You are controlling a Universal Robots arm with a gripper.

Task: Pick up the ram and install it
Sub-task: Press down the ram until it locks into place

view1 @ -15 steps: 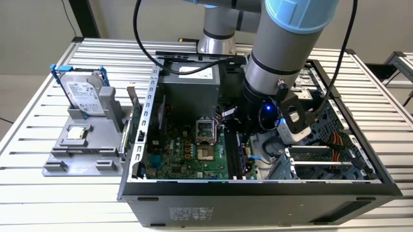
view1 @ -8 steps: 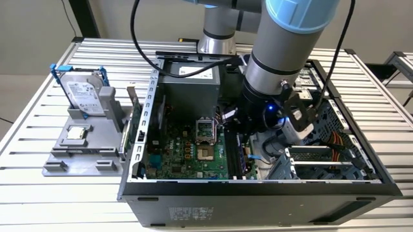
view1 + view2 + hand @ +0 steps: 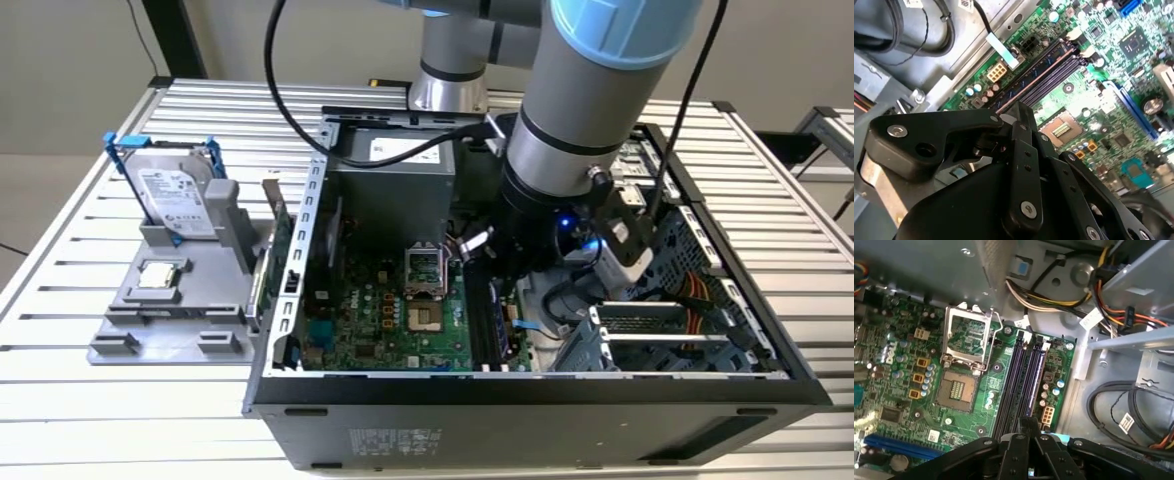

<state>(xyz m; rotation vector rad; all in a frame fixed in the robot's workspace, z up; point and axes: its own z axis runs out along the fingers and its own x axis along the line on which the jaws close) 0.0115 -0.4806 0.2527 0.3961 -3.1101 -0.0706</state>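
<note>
Open computer case (image 3: pixel 534 410) on a slatted table (image 3: pixel 134 420), side panel off. Robot arm (image 3: pixel 587 110) reaching down into the case from above. Green motherboard (image 3: pixel 387 320) flat on the floor of the case. Outside the case, on the exterior view's left, a grey fixture (image 3: pixel 147 320) with a hard drive (image 3: pixel 180 195) upright in it and a small square processor chip (image 3: pixel 160 275) lying in front.

Inside the case, long black memory slots (image 3: pixel 1015 385) side by side. In one of them, seemingly, a bluish strip, judged to be the ram (image 3: pixel 1036 70), lying along the slot. Cannot tell whether fully seated. Gripper (image 3: pixel 1029 424) low inside the case, over the middle to far part of the slots. Fingers (image 3: pixel 1021 112) apparently drawn together, with nothing visibly clamped between them.

Possible trouble, as a judgement. A push at one end alone could tilt the stick, leaving the far end proud and its latch unclosed. A push with the notch off its key could strain the slot or flex the board. Loose cables (image 3: pixel 1054 300) inside the case could snag on the linkage.

Exterior view adds the surroundings: fixture, drive, chip, and the arm's posture over the case. First wrist view adds a straight-down look at the open processor socket (image 3: pixel 956 390) and the far slot ends. Second wrist view adds a slanting look along the slots and the blue tint of the stick.
</note>
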